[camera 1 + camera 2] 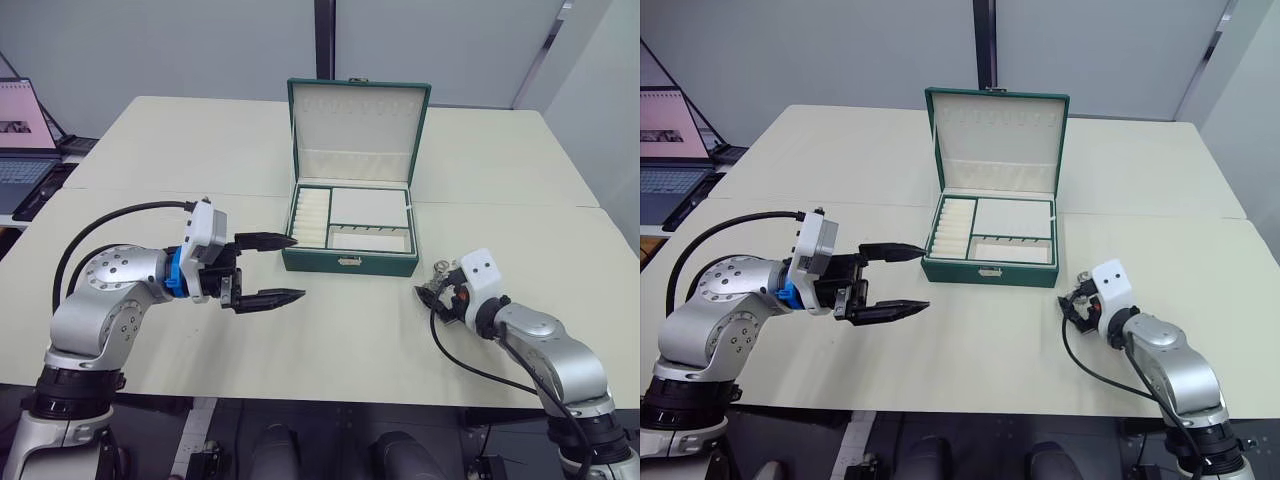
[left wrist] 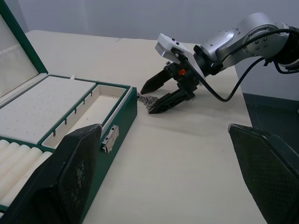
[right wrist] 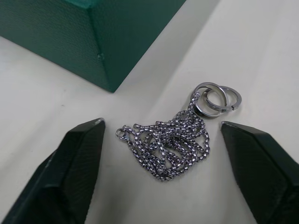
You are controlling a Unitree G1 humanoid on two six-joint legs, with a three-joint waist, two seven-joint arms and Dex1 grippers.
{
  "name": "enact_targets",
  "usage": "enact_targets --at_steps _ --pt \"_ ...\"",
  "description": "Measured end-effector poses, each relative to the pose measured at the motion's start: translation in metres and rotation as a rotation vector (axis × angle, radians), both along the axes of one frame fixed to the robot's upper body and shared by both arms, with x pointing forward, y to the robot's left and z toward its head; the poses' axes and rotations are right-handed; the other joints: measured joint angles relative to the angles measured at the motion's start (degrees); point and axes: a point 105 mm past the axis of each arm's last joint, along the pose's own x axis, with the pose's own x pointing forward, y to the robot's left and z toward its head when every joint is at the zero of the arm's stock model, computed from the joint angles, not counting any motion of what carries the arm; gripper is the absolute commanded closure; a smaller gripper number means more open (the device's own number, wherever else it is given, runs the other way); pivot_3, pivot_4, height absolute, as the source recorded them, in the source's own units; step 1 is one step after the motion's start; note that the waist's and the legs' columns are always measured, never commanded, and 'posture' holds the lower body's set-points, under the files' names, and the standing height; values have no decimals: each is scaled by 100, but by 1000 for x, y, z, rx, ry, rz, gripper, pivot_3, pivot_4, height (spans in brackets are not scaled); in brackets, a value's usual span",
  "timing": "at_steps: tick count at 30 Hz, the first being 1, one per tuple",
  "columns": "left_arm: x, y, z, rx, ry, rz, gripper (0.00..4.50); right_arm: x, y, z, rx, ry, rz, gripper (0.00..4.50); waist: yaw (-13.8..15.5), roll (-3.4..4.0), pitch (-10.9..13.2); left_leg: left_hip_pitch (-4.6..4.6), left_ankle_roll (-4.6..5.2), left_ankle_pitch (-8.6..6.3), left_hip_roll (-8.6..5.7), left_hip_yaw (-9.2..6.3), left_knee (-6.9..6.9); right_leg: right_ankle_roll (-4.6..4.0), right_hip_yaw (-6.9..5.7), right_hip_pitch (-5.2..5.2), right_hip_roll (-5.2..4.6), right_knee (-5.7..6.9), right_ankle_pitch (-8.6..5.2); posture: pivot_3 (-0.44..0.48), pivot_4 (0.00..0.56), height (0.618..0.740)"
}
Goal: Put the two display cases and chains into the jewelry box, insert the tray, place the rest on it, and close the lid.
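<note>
Across the pale bench (image 1: 330, 340), we are straddling a chain (image 3: 170, 142) beside the jewelry box (image 1: 350, 262) with our right gripper (image 3: 163, 158), jaws wide, empty. Our left gripper (image 1: 270, 270) is hovering open, holding nothing, leaving room.

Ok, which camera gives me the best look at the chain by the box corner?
The right wrist view: the chain lies bunched on the table between the open right gripper fingers, rings and links clear. The left wrist view shows it small beside the jewelry box corner. In the head views the gripper mostly covers it.
</note>
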Motion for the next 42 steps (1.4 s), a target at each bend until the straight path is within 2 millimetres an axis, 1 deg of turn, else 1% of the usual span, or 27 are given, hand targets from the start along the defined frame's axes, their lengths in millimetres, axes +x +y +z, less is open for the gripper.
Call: enact_targets --at_steps 2,3,5,12,13,28,32,37,42 --pt "1 -1 2 -1 -8 0 0 1 -1 0 2 0 -7 1942 -4 0 0 0 0 0 0 0 0 0 0 0 0 0 0 0 150 740" --pt "1 -1 3 -3 -10 3 0 1 -1 0 4 0 -10 2192 -6 0 -1 0 0 0 0 0 0 0 1 0 0 0 0 0 150 740" --pt "2 -2 3 -9 -10 4 0 1 -2 0 4 -2 -15 2676 -6 0 -1 0 0 0 0 0 0 0 0 0 0 0 0 0 150 740" --pt "3 -5 6 -15 -12 -2 0 2 -3 0 7 -3 -22 4160 -6 0 -1 0 0 0 0 0 0 0 0 0 0 0 0 0 150 740" --pt "3 -6 7 -18 -15 -4 0 2 -3 0 8 -3 -22 4217 -6 0 -1 0 0 0 0 0 0 0 0 0 0 0 0 0 150 740" --pt "4 -10 7 -16 -13 -13 0 3 -3 3 20 5 -32 4217 -6 -1 -1 0 -1 1 0 0 0 0 0 0 0 0 0 0 150 740" --pt "5 -12 6 -17 -12 -20 0 5 -1 6 133 31 -65 4217 -4 0 0 0 -2 1 0 0 0 0 0 0 0 1 0 0 150 740" --pt "6 -15 5 -26 -8 -17 0 9 -4 17 227 35 -100 4217 4 0 0 -1 -2 1 0 0 -1 0 0 -1 0 0 0 0 150 740" --pt "7 -15 4 -26 -9 -11 0 5 -3 13 351 98 -135 4217 2 0 0 -1 -3 2 0 2 -2 0 1 -2 0 0 0 0 150 740"
